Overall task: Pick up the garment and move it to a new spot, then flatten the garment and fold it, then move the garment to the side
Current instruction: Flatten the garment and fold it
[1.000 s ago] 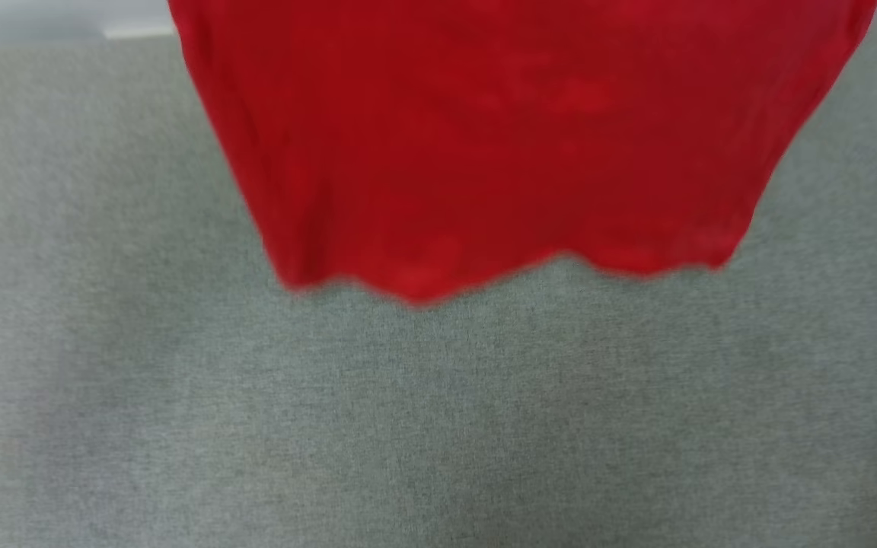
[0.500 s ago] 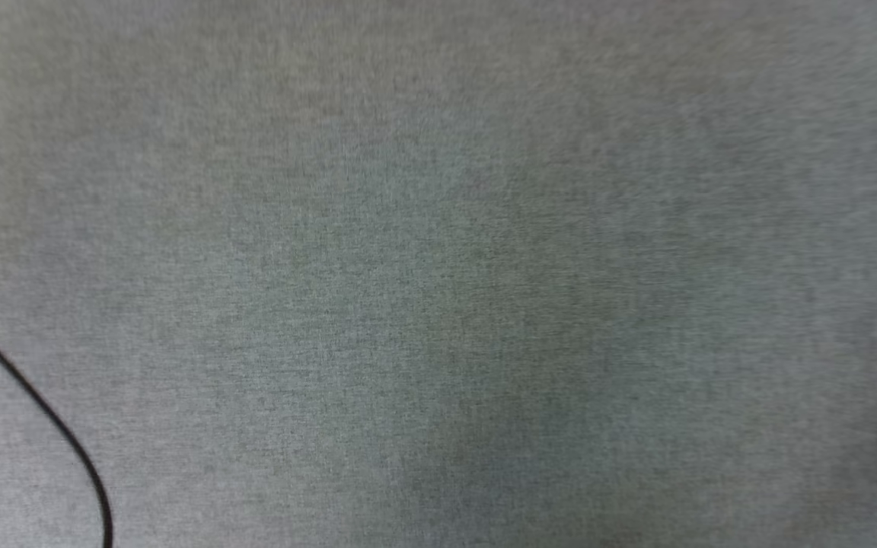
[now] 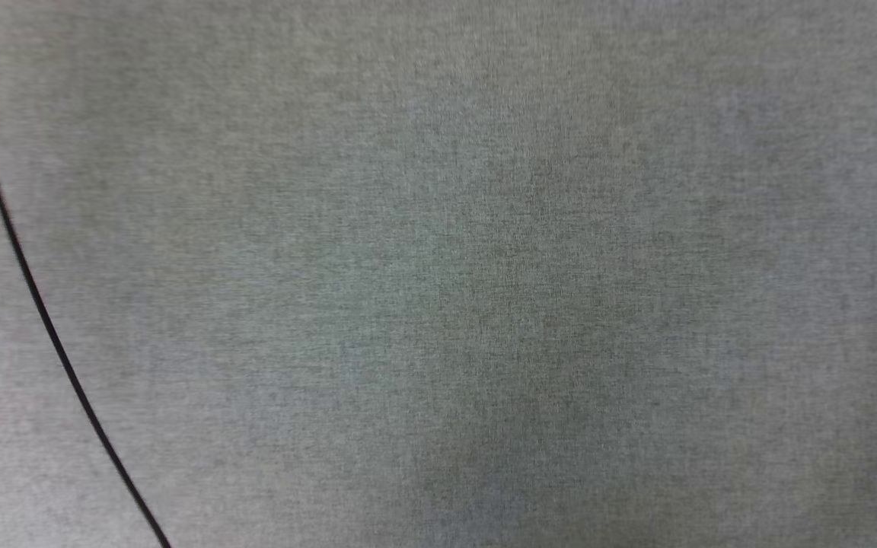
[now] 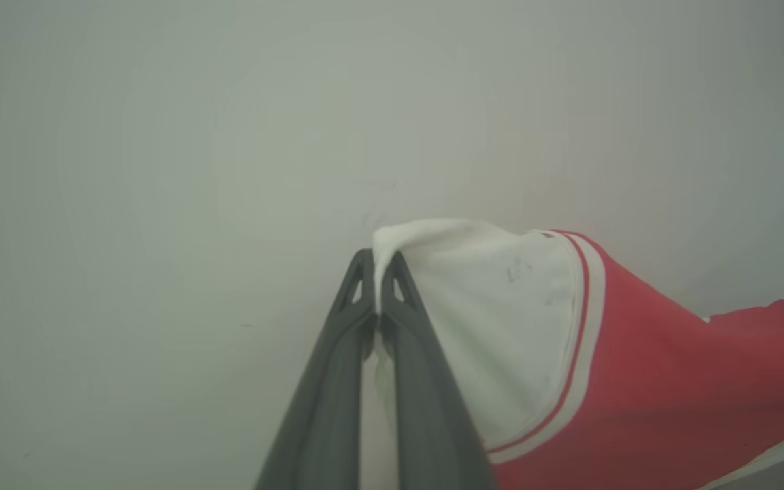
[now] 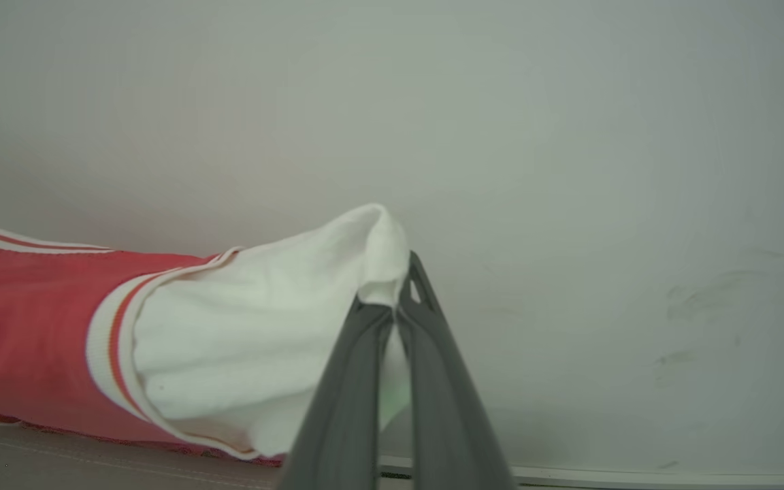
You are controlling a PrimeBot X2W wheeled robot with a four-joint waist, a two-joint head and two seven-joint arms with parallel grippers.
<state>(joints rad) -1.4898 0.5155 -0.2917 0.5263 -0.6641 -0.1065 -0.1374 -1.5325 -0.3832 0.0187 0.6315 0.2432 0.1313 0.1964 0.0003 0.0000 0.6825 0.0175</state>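
Observation:
In the left wrist view my left gripper (image 4: 376,262) is shut on the white sleeve of the garment (image 4: 637,381), pinching a fold of white cloth at the fingertips. The red body with its white-and-red striped trim stretches away to the right. In the right wrist view my right gripper (image 5: 402,289) is shut on the other white sleeve of the garment (image 5: 31,320), and the red cloth runs off to the left. The garment is held up in front of a pale wall. The chest lettering is hidden.
The head view looks down on a grey fabric surface (image 3: 484,289). A thin black cable (image 3: 35,304) runs down its left side. A pale wall (image 5: 569,136) stands behind both grippers, with a grey surface edge (image 5: 58,463) low in the right wrist view.
The head view has shifted: the red hem at its top a second ago has left the picture, and a black cable has come in at the left.

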